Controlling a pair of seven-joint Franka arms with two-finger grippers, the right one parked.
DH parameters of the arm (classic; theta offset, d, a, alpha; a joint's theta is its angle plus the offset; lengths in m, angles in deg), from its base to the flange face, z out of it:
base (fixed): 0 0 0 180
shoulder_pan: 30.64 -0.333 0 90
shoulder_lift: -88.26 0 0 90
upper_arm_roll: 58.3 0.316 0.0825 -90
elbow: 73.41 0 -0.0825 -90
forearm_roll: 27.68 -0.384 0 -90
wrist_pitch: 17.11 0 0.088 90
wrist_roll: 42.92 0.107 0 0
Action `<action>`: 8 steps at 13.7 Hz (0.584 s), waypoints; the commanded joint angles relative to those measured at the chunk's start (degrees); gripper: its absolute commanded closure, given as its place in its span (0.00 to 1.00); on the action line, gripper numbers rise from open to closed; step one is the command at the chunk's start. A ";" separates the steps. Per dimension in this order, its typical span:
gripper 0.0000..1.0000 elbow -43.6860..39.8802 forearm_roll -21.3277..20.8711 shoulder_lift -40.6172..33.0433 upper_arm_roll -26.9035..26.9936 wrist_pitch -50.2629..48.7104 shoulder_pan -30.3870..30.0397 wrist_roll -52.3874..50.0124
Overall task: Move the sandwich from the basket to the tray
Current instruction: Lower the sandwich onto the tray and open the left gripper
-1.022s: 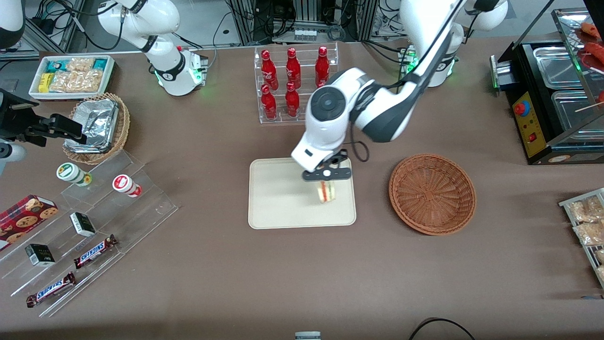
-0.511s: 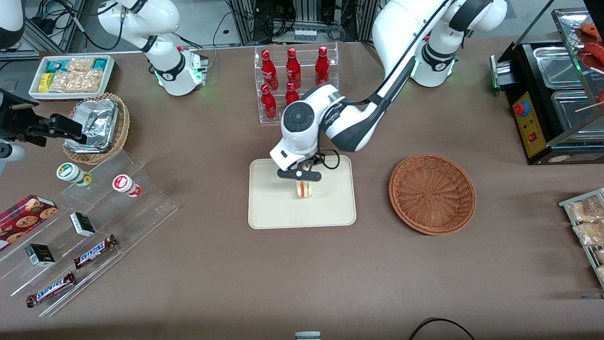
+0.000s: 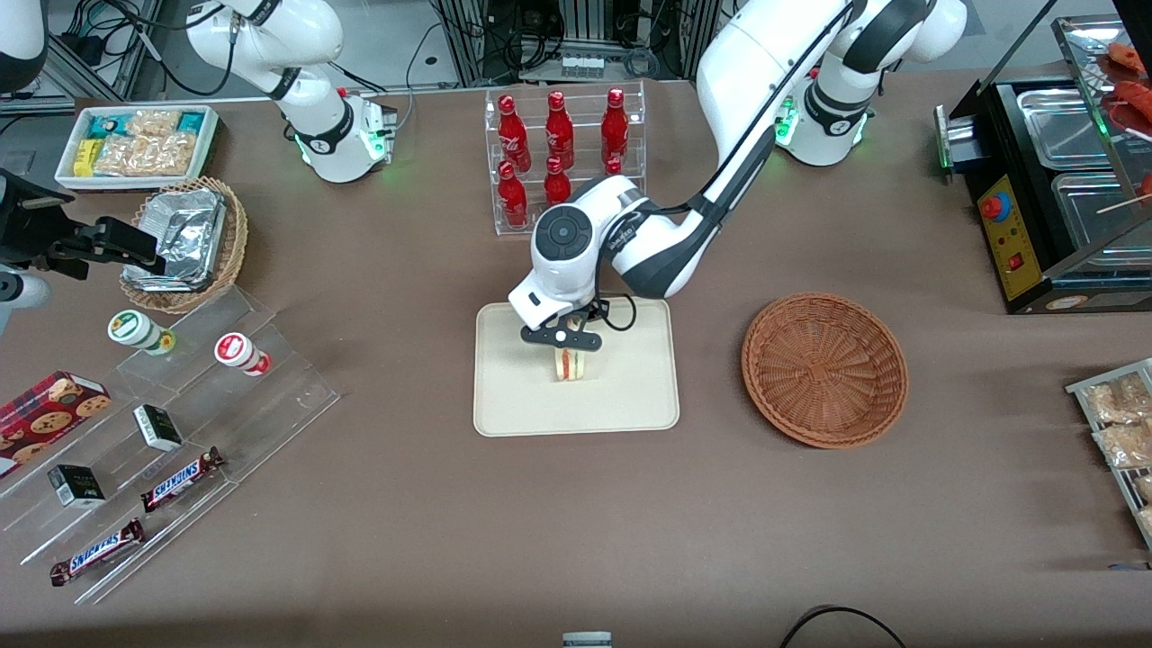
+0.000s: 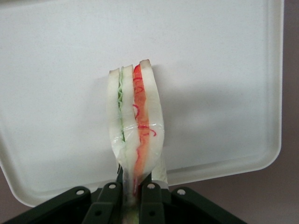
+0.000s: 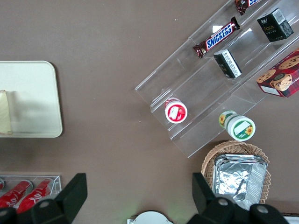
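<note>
My left gripper [image 3: 564,349] hangs over the middle of the cream-white tray [image 3: 513,405], shut on the sandwich [image 3: 569,365]. The wedge of white bread with green and red-orange layers [image 4: 134,121] points down at the tray [image 4: 219,70], its wrapped end pinched between the black fingers [image 4: 152,200]. I cannot tell whether its tip touches the tray. The sandwich [image 5: 4,119] also shows at the edge of the right wrist view, on the tray [image 5: 37,100]. The reddish-brown wicker basket [image 3: 823,369] sits bare beside the tray, toward the working arm's end.
A clear rack of red bottles [image 3: 562,148] stands farther from the front camera than the tray, close to my forearm. Acrylic steps with snack bars and cups [image 3: 171,423] and a foil-tray basket [image 3: 187,241] lie toward the parked arm's end. A black food warmer [image 3: 1048,189] stands at the working arm's end.
My gripper has carried the sandwich from the tray's basket-side edge to its middle and come lower. The last half second brought only a small further shift.
</note>
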 commanded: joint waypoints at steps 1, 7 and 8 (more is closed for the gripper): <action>0.99 -3.22 -2.06 2.34 0.70 0.20 0.59 0.36; 0.20 -4.45 -3.04 4.81 0.70 1.43 0.59 -0.16; 0.01 -4.45 -3.12 4.46 0.70 1.35 0.59 -0.16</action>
